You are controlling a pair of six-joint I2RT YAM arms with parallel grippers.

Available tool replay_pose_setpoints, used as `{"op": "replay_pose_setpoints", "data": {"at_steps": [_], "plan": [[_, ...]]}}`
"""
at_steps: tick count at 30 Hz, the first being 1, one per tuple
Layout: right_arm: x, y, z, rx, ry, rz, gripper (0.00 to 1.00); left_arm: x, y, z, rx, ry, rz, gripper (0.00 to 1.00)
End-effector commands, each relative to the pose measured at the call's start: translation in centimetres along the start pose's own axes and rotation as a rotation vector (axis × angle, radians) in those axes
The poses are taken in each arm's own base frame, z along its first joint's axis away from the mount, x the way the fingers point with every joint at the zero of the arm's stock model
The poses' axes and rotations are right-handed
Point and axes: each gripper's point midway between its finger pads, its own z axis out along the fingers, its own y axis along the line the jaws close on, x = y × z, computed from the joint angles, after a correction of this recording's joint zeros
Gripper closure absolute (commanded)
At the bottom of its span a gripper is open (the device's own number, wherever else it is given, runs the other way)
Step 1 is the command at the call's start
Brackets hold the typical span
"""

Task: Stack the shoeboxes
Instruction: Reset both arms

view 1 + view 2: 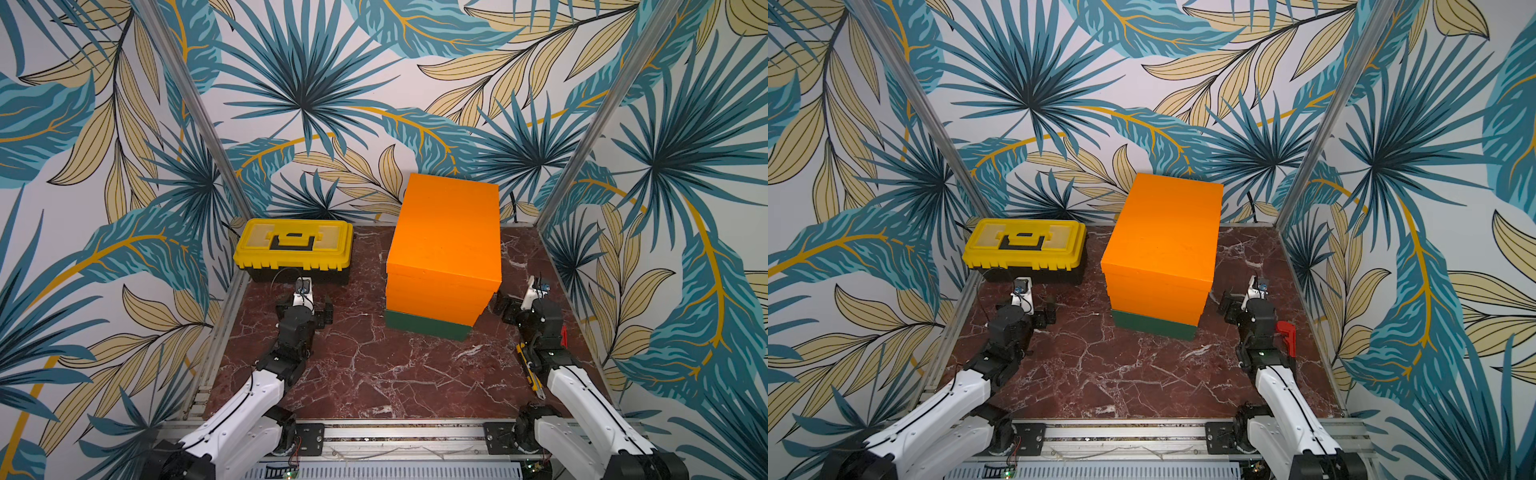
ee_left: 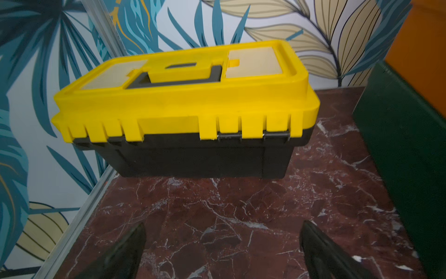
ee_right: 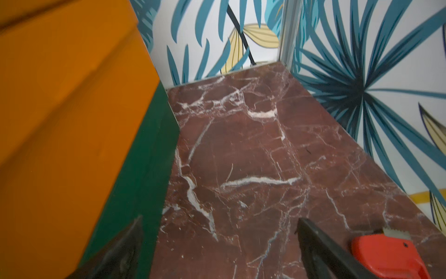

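In one column toward the back of the bench [image 1: 374,374]: dark green shoebox [image 1: 428,328] at the bottom, lower orange shoebox [image 1: 434,305] on it, upper orange shoebox [image 1: 446,224] on top. Edges not fully in line, yet broad flat faces resting on each other, so probably steady enough. Judged as done, with nothing left to lift.

Spread wide and holding nothing, the left end effector [image 2: 223,241], well above bare marble, facing the yellow-and-black toolbox [image 2: 183,108] and apart from it. Spread wide and empty too, the right end effector [image 3: 219,229], just beside the side wall of the green box; touching it or not, cannot tell from the wrist view. Likely placed one at each side to keep clear of the column and not to knock it. Near the right one, a red wrench [image 3: 386,253] on the marble, no part of this job. Best to pull both arms back gently, away from the pile.
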Motion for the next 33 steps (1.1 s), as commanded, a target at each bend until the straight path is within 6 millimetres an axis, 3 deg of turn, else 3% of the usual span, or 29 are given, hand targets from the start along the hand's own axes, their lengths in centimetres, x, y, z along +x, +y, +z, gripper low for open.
{"op": "replay_pose_setpoints", "data": {"at_steps": [1,7,16,22,27,33], "plan": [[-1.2,0.2,0.3,-0.007,-0.101,-0.034,0.01,-0.4,0.1,1.1,-0.023,-0.034,0.014,0.0],[0.4,-1.0,1.3,0.061,-0.08,-0.062,0.0,1.0,0.3,3.2,-0.049,-0.002,0.028,0.0],[-0.3,-1.5,3.1,0.116,-0.079,-0.065,0.01,0.7,-0.1,6.3,-0.037,0.023,0.11,0.0],[-1.2,-0.4,5.3,0.084,-0.094,-0.087,0.0,0.4,-1.5,8.3,0.076,0.027,0.146,0.0],[0.7,-0.7,7.6,0.105,-0.124,-0.107,0.0,0.7,-0.8,9.3,0.108,0.038,0.132,0.01],[0.6,-0.1,7.6,0.064,-0.121,-0.117,0.01,0.8,1.4,9.7,0.157,0.042,-0.01,0.0]]}}
